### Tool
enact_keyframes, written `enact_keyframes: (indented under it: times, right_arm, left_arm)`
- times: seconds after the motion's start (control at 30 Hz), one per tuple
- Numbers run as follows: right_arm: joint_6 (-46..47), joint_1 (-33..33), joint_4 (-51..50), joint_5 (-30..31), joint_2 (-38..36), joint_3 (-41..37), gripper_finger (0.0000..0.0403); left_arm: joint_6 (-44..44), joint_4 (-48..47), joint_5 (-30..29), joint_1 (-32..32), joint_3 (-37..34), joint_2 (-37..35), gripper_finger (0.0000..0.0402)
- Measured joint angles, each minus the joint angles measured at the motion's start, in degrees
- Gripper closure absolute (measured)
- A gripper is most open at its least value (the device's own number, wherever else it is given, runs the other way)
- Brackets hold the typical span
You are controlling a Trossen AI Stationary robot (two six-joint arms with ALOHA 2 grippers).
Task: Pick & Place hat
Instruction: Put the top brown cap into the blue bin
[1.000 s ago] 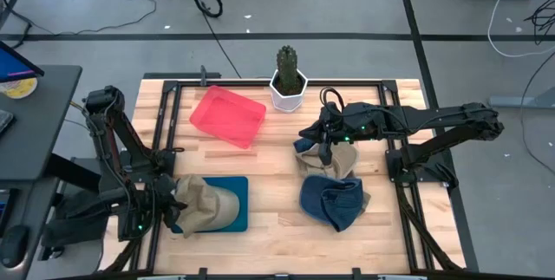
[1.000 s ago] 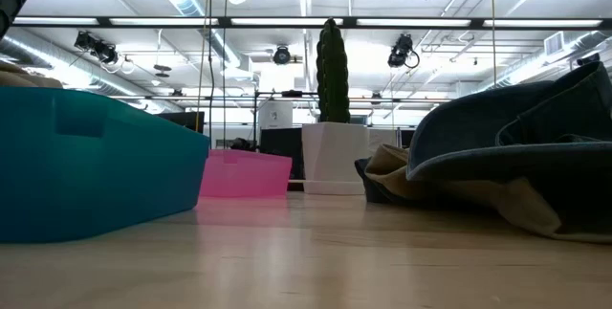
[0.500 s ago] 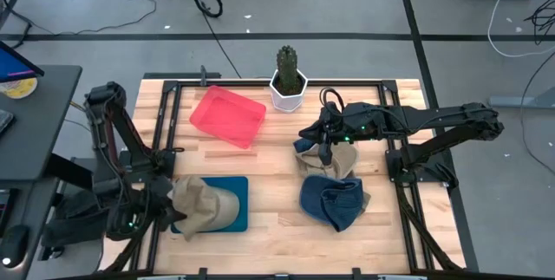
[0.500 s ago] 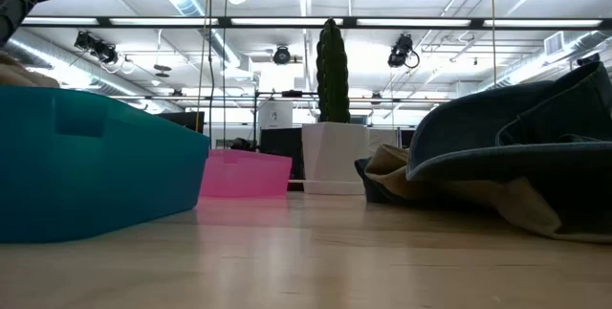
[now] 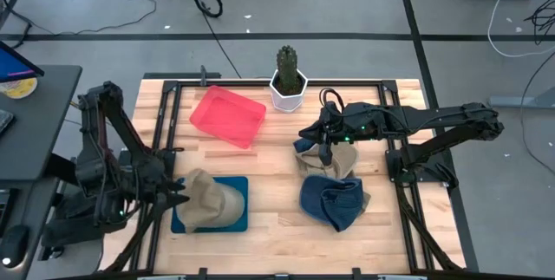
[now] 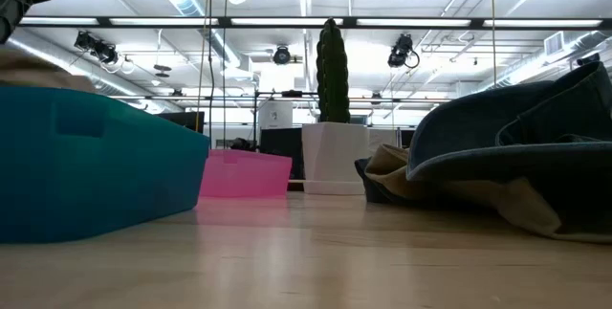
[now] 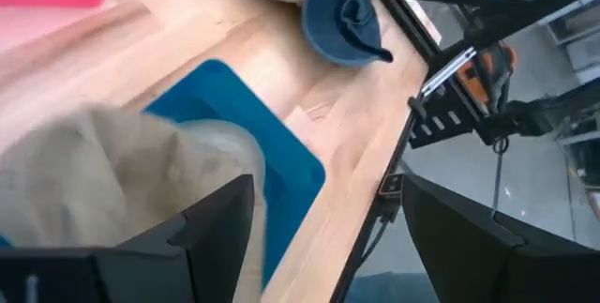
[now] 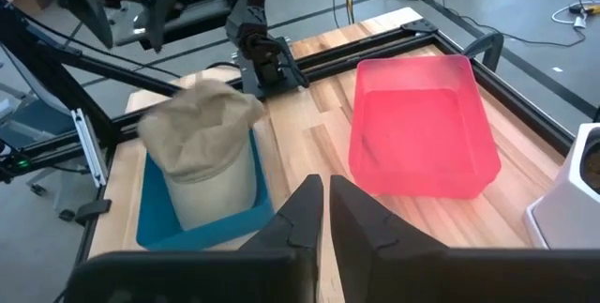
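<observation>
A tan hat (image 5: 206, 199) lies in the teal bin (image 5: 238, 185) at the near left, crown up. My left gripper (image 5: 176, 197) stands open just left of and above it, touching nothing; in the left wrist view its gripper (image 7: 328, 237) has the tan hat (image 7: 112, 181) below it. My right gripper (image 5: 325, 146) is shut and hovers over a heap of tan and dark hats (image 5: 334, 163) at the right. A blue hat (image 5: 332, 202) rests on top of that heap.
A pink bin (image 5: 228, 115) sits at the far middle-left, and a white pot with a cactus (image 5: 288, 81) stands at the far edge. A black frame rail (image 5: 260, 82) runs around the table. Bare wood (image 5: 273, 176) lies between the teal bin and the blue hat.
My left gripper has let go of the tan hat, risen, and moved a little toward the table's far edge. The hat stays in the teal bin. My right arm has kept still.
</observation>
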Motion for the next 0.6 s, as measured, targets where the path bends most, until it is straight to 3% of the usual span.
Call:
enact_keyframes:
  times: [0.2, 0.37, 0.6]
  right_arm:
    - [0.0, 0.0, 0.0, -0.2, 0.0, 0.0, 0.0376]
    - [0.0, 0.0, -0.8, -1.4, 0.0, 0.0, 0.0376]
    - [0.5, -1.0, -1.4, -1.4, 0.0, 0.0, 0.0376]
  left_arm:
    - [3.0, -3.8, 5.2, 3.4, 1.5, 0.0, 0.0126]
    - [4.5, -4.8, 2.9, 7.2, 1.5, 0.1, 0.0126]
    - [7.6, -12.2, 2.7, 18.7, 1.5, 0.2, 0.0126]
